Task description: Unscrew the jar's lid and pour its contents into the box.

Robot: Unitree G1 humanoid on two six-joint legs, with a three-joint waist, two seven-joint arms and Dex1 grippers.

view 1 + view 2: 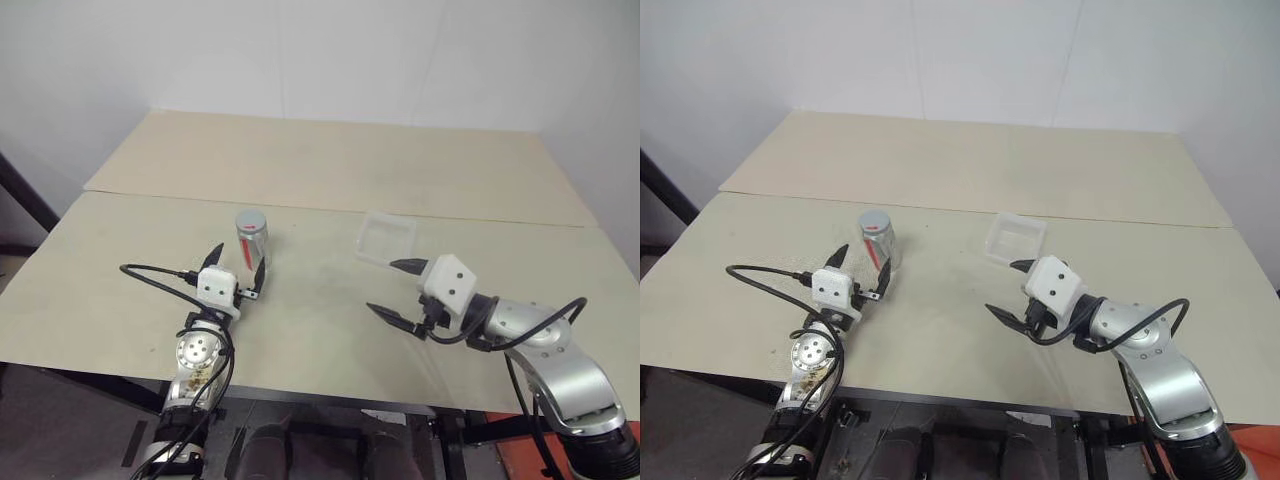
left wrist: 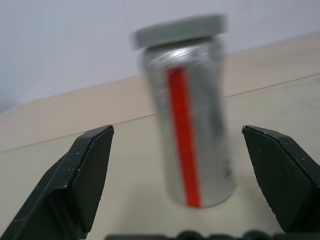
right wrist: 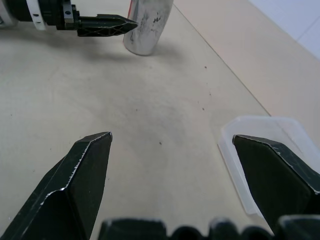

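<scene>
- The jar [image 1: 251,239] stands upright on the bench [image 1: 330,170], left of centre, with the grey lid [image 2: 179,31] seated on top.
- Left hand [image 1: 235,272]: fingers spread wide on either side of the jar's near face, not touching it.
- Right hand [image 1: 394,289]: fingers spread wide, holding nothing, just near of the box [image 1: 385,238].
- The box lies right of the jar, well apart.

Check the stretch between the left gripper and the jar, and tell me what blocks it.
Nothing visible blocks it. The left gripper is open, and the jar stands upright on the table just ahead of it, lid on, framed between the two fingers in the left wrist view, with bare tabletop in between.
</scene>
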